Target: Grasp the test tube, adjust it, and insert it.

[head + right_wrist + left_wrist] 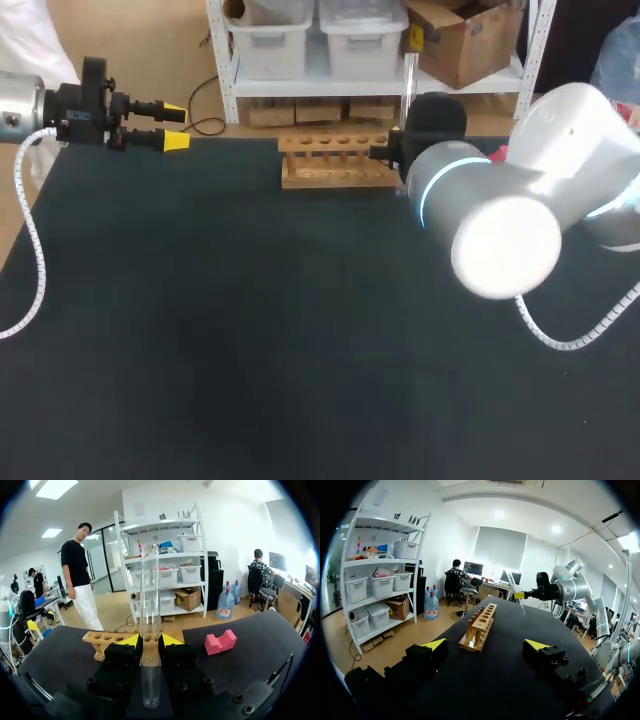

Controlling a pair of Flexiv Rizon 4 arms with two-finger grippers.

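Standing upright, the test tube (150, 595) is clamped by the right gripper (150, 641) beside the rack (335, 160) at the table's (250, 330) far edge; the left gripper (172, 127) is held spread and empty at the far left corner. Insertion is judged the step in hand: alignment over a hole, then lowering, is needed.

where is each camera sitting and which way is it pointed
Head view: above and behind the robot, looking down on the table; the left gripper and the right arm show.
Left wrist view: on the left wrist, looking past the open left gripper across the table at the rack and the right arm.
Right wrist view: on the right wrist, looking along the right gripper, shut on the test tube, toward the rack.
Shared: all three show the rack.
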